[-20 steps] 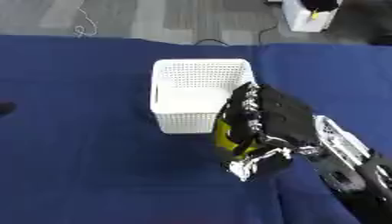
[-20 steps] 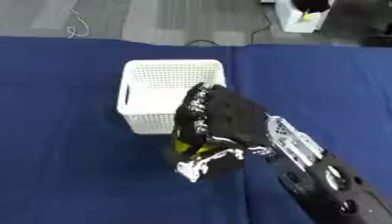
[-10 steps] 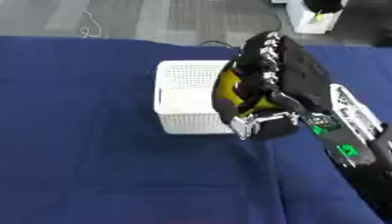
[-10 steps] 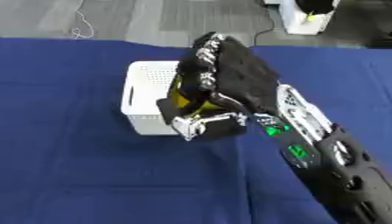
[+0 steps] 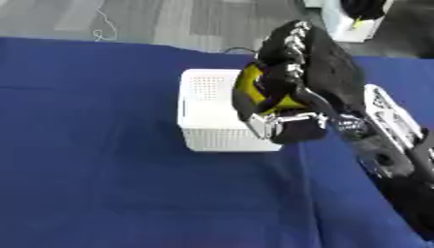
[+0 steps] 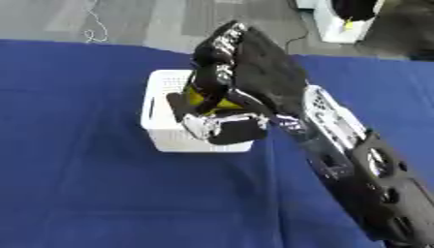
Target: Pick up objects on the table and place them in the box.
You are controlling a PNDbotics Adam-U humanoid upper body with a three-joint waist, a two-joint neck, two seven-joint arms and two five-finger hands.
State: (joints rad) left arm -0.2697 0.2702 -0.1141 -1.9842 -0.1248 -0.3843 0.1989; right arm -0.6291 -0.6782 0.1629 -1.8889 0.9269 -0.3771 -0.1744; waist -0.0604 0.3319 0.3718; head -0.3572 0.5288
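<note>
Rt hand [image 5: 292,92] curled round yellow object [image 5: 254,92] — hovered directly over white box [image 5: 203,131], slightly toward its right wall — release pt straight below.

Table [image 5: 93,179] draped in a dark blue cloth, running across the whole near view. White perforated box [image 5: 208,138] standing directly on it, near the far middle. Grey floor [image 5: 144,19] beyond the far edge.

The right hand [image 5: 314,72] is black (silvery studs along its fingers [image 6: 222,46]), on a black forearm [image 6: 373,189] with white panels.
</note>
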